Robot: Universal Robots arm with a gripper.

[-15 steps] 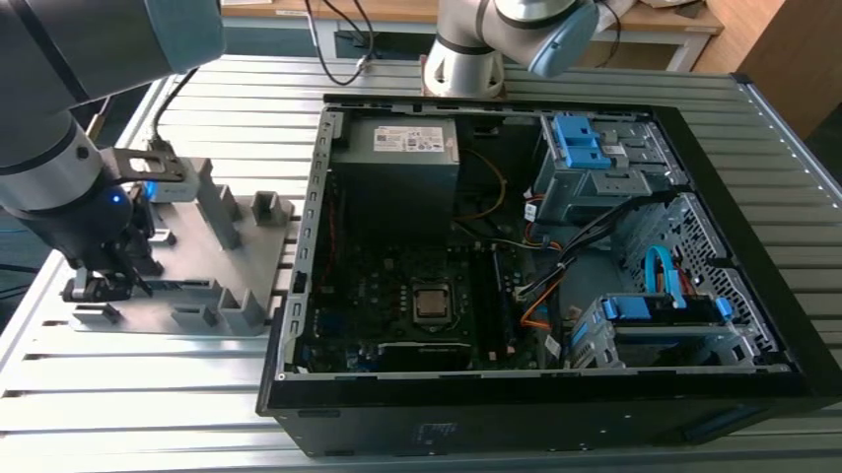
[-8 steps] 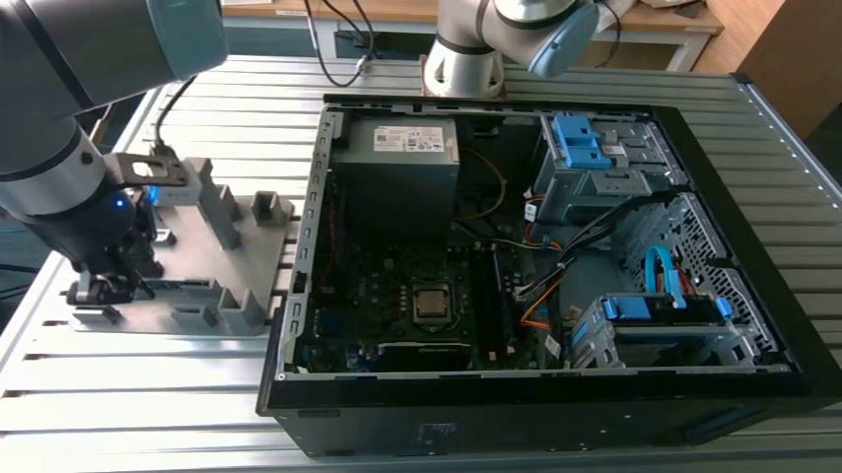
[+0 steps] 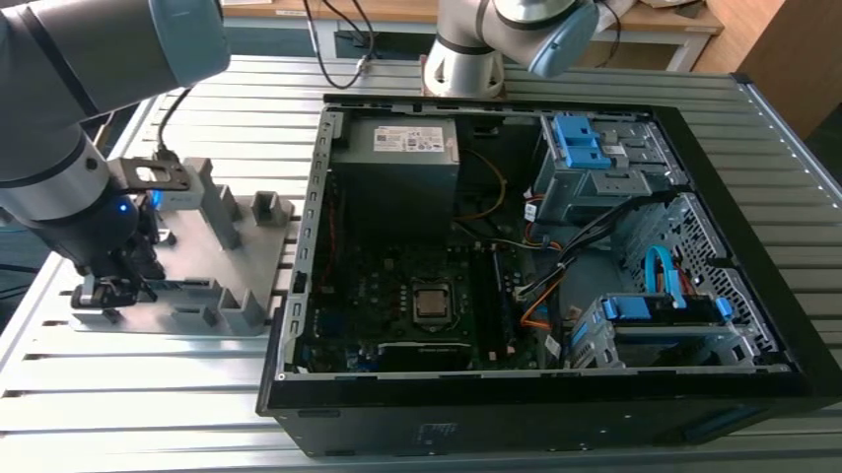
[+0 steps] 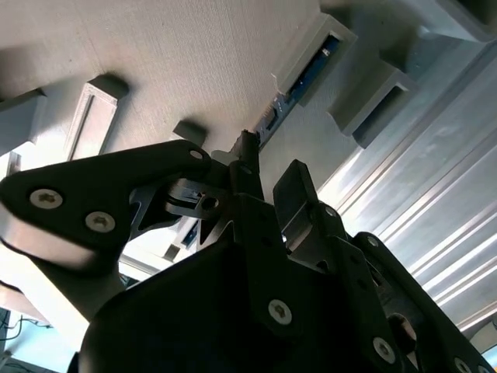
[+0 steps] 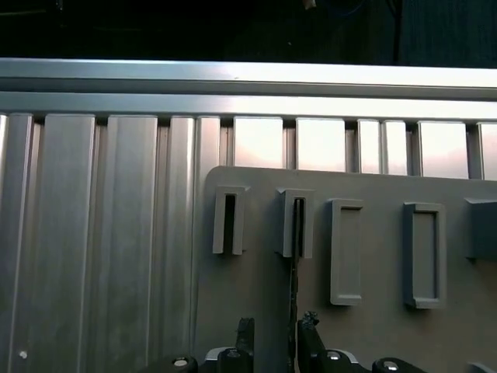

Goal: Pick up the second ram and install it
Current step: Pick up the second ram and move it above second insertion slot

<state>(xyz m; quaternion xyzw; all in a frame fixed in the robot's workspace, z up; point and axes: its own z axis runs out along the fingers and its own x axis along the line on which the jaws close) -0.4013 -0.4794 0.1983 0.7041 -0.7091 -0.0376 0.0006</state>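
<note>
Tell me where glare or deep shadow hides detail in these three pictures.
First wrist view: the ribbed metal table glares white, the background beyond it is nearly black. Second wrist view: the hand is a dark shape against the pale grey fixture. Exterior view: even light, though the computer case is dim inside.

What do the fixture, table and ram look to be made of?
The fixture looks like matte grey plastic, maybe printed: it has a fine lined texture. The table seems to be bare aluminium: ribbed slats with a bright sheen. The ram is a thin dark strip, probably circuit board.
</note>
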